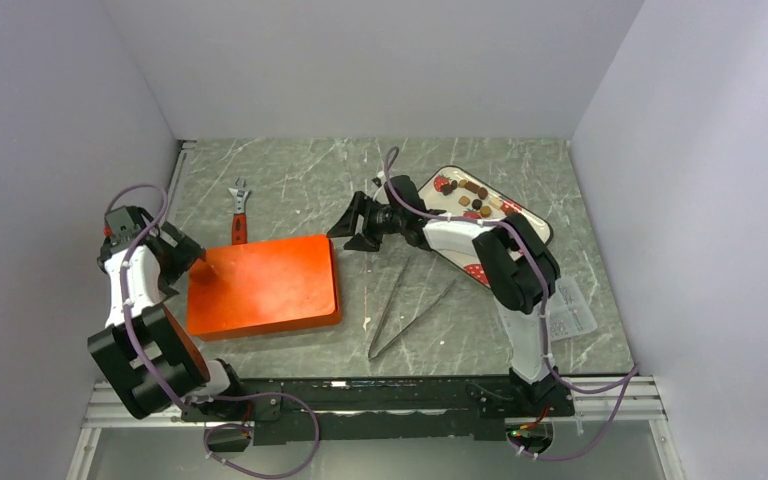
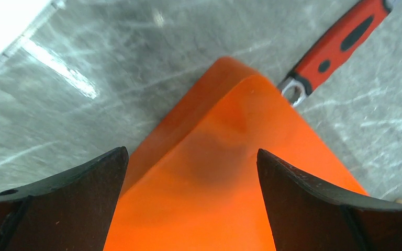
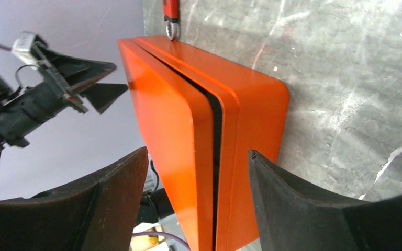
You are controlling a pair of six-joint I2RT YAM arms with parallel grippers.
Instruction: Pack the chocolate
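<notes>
Several small brown and tan pieces of chocolate (image 1: 477, 196) lie on a white tray (image 1: 533, 227) with red strawberry prints at the back right. A closed orange box (image 1: 263, 286) lies flat at centre left, its lid seam (image 3: 217, 125) showing in the right wrist view. My left gripper (image 1: 196, 259) is open at the box's far left corner (image 2: 225, 130) and holds nothing. My right gripper (image 1: 357, 233) is open just off the box's far right corner, facing its side (image 3: 251, 120), with nothing held.
A red-handled adjustable wrench (image 1: 239, 213) lies behind the box and shows by its corner (image 2: 340, 44). Metal tongs (image 1: 405, 305) lie on the marbled table to the right of the box. A clear plastic compartment box lies at the right. Grey walls close in three sides.
</notes>
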